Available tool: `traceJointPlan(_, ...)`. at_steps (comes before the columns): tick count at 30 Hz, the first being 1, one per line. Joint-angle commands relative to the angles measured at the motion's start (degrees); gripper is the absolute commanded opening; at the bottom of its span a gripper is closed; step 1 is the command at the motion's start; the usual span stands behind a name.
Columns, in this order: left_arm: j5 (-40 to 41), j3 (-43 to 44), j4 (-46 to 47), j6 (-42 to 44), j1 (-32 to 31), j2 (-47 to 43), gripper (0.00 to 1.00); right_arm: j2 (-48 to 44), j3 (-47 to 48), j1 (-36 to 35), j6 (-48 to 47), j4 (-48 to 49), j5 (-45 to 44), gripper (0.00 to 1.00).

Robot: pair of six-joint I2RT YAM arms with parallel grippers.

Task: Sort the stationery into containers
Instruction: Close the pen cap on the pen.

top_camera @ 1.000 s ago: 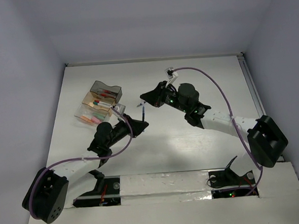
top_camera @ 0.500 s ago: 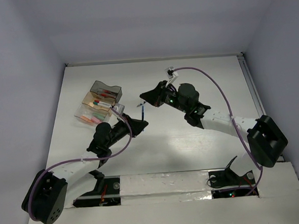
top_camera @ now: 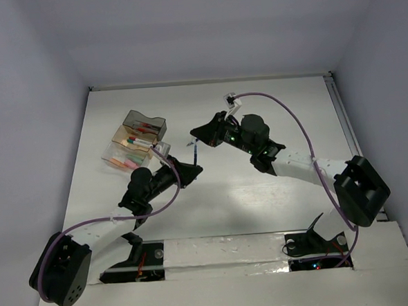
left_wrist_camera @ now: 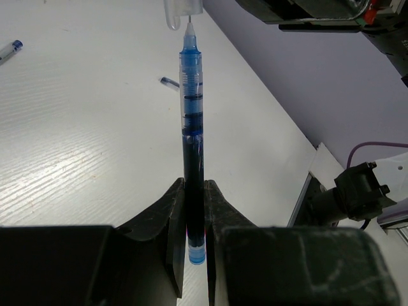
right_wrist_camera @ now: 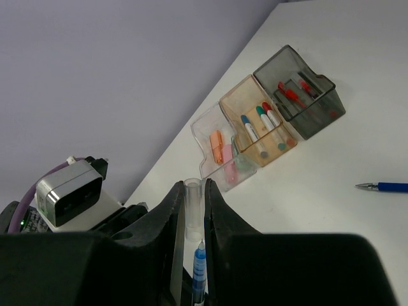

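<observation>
My left gripper (left_wrist_camera: 194, 186) is shut on a blue pen (left_wrist_camera: 193, 127) whose bare tip points away from the wrist. Just past that tip is a clear cap (right_wrist_camera: 193, 210), with my right gripper (right_wrist_camera: 193, 189) shut on it; the pen's tip (right_wrist_camera: 199, 268) sits just off the cap's mouth. From above, the two grippers (top_camera: 190, 169) (top_camera: 195, 135) meet over the middle of the table with the pen (top_camera: 193, 152) between them. The containers stand side by side: a smoky grey tray (right_wrist_camera: 323, 115) with red pieces, a tan tray (right_wrist_camera: 237, 102) with capped markers, and a clear tray (right_wrist_camera: 207, 127) with pink and orange erasers.
Another blue pen (right_wrist_camera: 386, 187) lies loose on the white table to the right of the trays. In the left wrist view a pen end (left_wrist_camera: 9, 50) shows at the far left and a small blue piece (left_wrist_camera: 169, 81) lies near the held pen. Purple cables loop along both arms.
The right arm has barely moved. Both grips and the pen stay as they were.
</observation>
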State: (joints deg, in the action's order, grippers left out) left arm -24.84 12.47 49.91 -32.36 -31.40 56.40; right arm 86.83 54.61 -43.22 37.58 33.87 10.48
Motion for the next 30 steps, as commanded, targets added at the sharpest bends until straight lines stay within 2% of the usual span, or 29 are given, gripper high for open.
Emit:
traceJointPlan(1,-0.65,2.38,3.18,0.89,-0.51,-0.42,0.0,-0.16,2.34,-0.37,0.04,2.96,-0.81,0.0)
traceJointPlan(10,0.41,2.03,2.56,1.16,-0.51,-2.26,0.0,-1.92,1.29,-0.37,-1.02,1.29,-3.71,0.0)
traceJointPlan(30,2.43,2.12,0.72,1.51,-0.51,-3.49,0.0,-1.84,0.41,-0.37,0.29,2.69,-0.55,0.0)
